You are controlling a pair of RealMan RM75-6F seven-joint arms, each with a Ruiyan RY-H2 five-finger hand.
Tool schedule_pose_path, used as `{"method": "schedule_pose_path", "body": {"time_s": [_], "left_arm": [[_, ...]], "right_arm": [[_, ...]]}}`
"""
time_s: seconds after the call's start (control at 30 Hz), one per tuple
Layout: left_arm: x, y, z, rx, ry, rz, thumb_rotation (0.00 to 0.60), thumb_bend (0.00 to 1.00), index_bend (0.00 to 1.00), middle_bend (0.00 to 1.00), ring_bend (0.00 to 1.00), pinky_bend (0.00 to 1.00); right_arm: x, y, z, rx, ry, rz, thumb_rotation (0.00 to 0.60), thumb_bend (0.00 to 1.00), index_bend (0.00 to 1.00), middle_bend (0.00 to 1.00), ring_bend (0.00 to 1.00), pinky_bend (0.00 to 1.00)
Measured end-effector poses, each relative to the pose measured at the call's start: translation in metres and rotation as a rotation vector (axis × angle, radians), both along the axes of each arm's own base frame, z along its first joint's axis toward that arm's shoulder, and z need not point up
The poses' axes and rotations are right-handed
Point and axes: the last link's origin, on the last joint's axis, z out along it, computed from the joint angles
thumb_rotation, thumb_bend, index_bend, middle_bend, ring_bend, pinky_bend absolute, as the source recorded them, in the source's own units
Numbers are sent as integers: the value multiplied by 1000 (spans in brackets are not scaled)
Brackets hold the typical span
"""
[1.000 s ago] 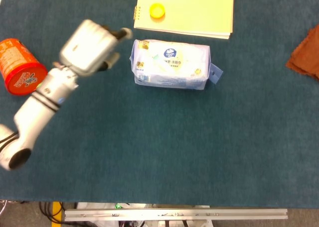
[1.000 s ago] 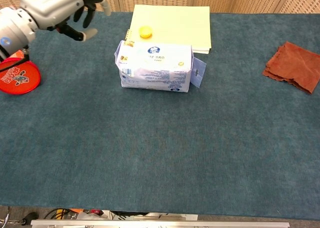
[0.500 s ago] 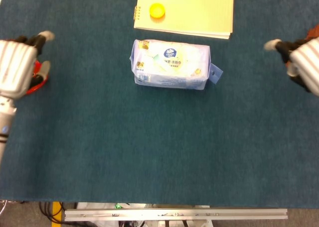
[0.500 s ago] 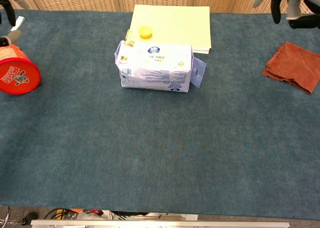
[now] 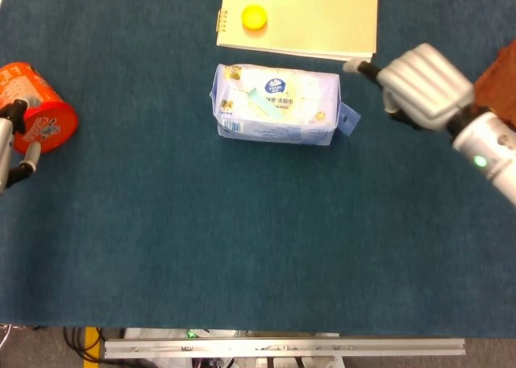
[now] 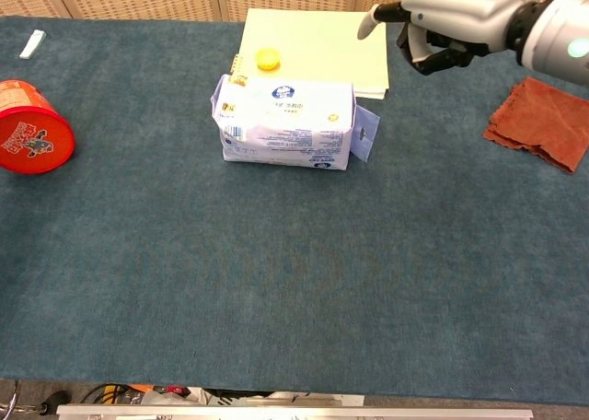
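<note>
Just right of the tissue pack (image 5: pixel 276 104) hovered the right hand (image 5: pixel 419 85) — empty, fingers loosely apart, pointing toward it. That pack lay mid-table, long axis left to right, below the notebook (image 5: pixel 310 13). Only fingertips of the left hand (image 5: pixel 18 146) showed — its state unclear.

head looks straight down; chest slants forward; same tabletop.

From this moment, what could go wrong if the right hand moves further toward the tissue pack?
The right hand hovers beside the tissue pack, holding nothing, and may push the soft pack sideways instead of gripping it. One fingertip reaches over the yellow notebook, so it could catch the edge and shift the yellow cap. The left hand is close to the red can and might bump it.
</note>
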Motion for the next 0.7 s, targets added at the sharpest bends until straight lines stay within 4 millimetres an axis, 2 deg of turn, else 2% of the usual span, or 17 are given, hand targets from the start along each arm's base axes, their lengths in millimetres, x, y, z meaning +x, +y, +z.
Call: {"method": "schedule_pose_path", "body": {"time_s": [0.2, 0.7], "left_arm": [[-1, -2, -1, -3, -23, 9, 600, 362, 262, 504, 523, 655], [-1, -2, -4, -14, -45, 21, 600, 362, 261, 503, 525, 654]], "right_arm": [[21, -15, -25, 66, 12, -29, 494, 1000, 133, 1000, 1000, 1000], [71, -18, -77, 264, 18, -155, 493, 1000, 127, 1000, 1000, 1000]]}}
